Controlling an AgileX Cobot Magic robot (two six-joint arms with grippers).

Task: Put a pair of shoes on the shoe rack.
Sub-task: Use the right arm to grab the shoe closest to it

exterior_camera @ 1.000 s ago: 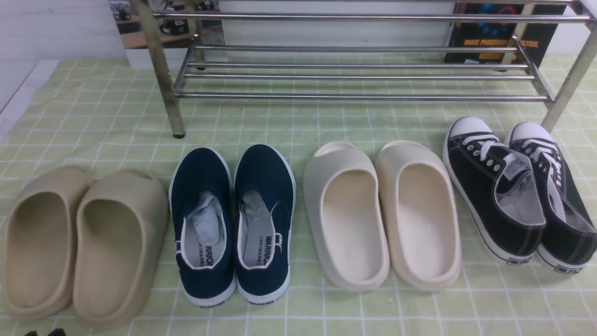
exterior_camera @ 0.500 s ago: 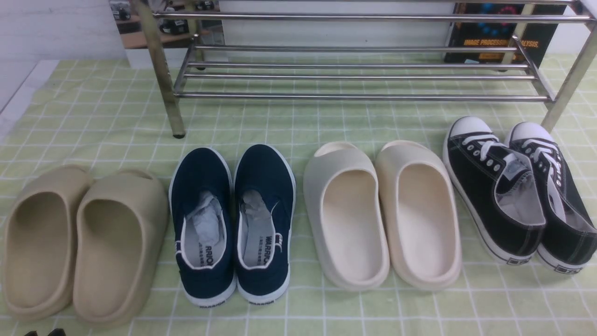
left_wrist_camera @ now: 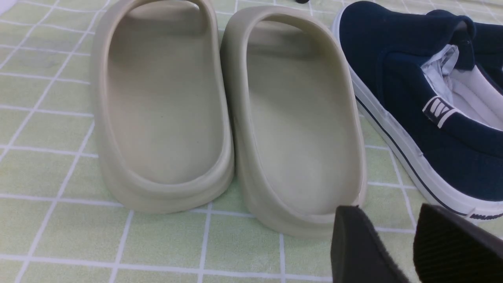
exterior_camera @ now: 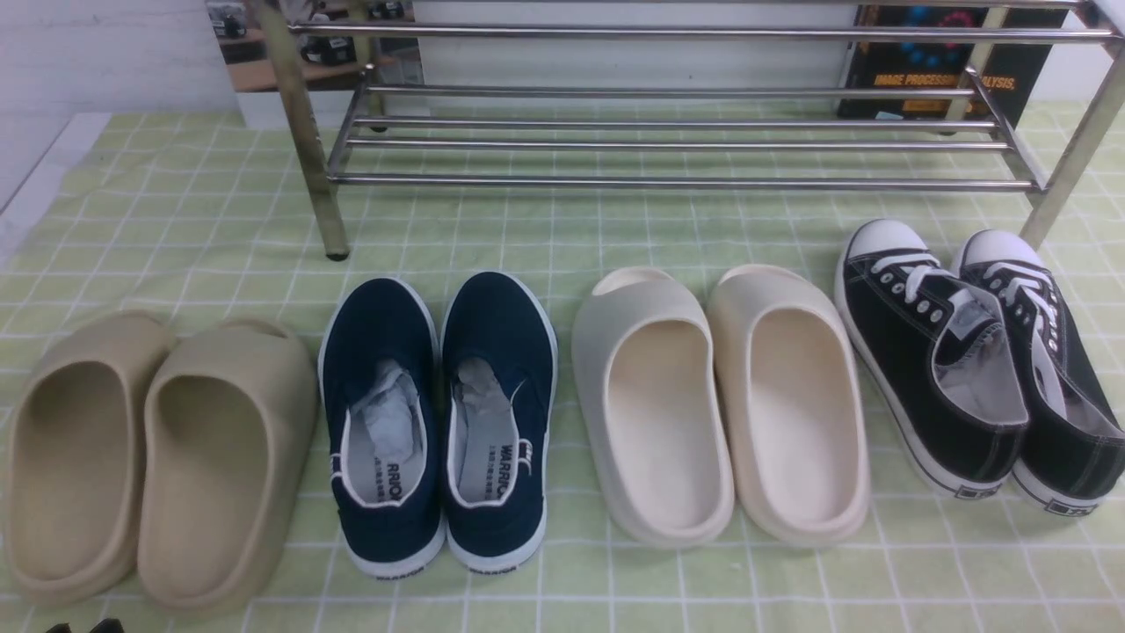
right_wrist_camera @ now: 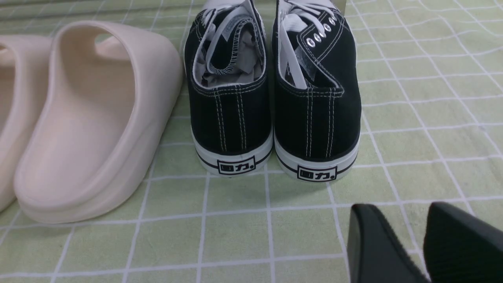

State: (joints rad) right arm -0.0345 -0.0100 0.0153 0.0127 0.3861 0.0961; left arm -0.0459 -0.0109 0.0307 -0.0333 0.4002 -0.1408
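The pair of black canvas sneakers, with white toe caps and laces, stands on the green checked cloth at the right, toes toward the shoe rack. The steel-tube shoe rack spans the back; no shoe is on it. In the right wrist view the two sneaker heels face my right gripper, which is open, empty and a short way behind them. My left gripper is open and empty, behind the heels of a beige slide and a navy shoe. Only its tips show in the front view.
From left to right in front of the rack stand beige foam slides, navy slip-ons and cream slides, then the sneakers. The rack's right front leg stands just beyond the sneakers' toes. A dark poster stands behind the rack.
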